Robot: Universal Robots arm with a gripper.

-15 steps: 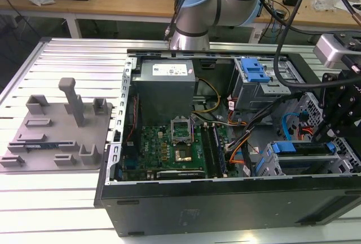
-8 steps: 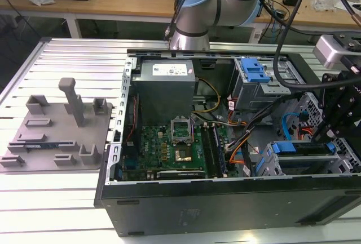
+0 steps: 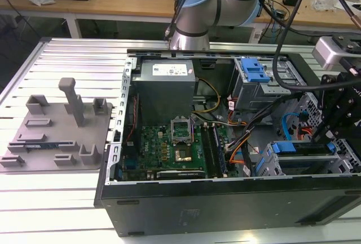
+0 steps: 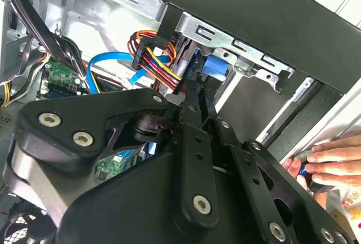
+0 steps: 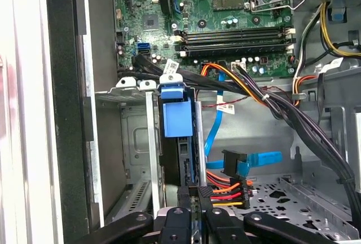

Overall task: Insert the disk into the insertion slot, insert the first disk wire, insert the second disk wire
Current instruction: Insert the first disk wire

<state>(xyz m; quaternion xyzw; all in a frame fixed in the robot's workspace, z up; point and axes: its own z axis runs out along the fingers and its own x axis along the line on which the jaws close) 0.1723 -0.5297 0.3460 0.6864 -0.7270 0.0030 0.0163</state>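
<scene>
Inside the open computer case (image 3: 225,204) on the slatted worktop (image 3: 56,199), the disk (image 5: 176,117) is sitting in the insertion slot (image 5: 135,142). Its blue carrier frame is standing between the cage's grey perforated walls. The gripper (image 5: 196,192) is holding the disk by its exposed end. Its fingers (image 5: 186,196) are drawn nearly closed, with the disk pinched between them.

Just beside them a wired connector (image 5: 225,190), black with red, orange and yellow leads, is hanging loose. A blue flat cable (image 5: 256,158) with its own black plug is lying near it. Neither looks plugged into the disk. In the second wrist view a person's hand (image 4: 330,162) is resting at the case's outer edge.

As I judge it, the danger is crowding. The two loose plugs and the dark cable bundle are pressing close around the fingers, so a snagged lead could drag a plug askew against its port and bend it. A push landing off-centre could also cock the disk in its cage. The hand so near the arm is a hazard too.
</scene>
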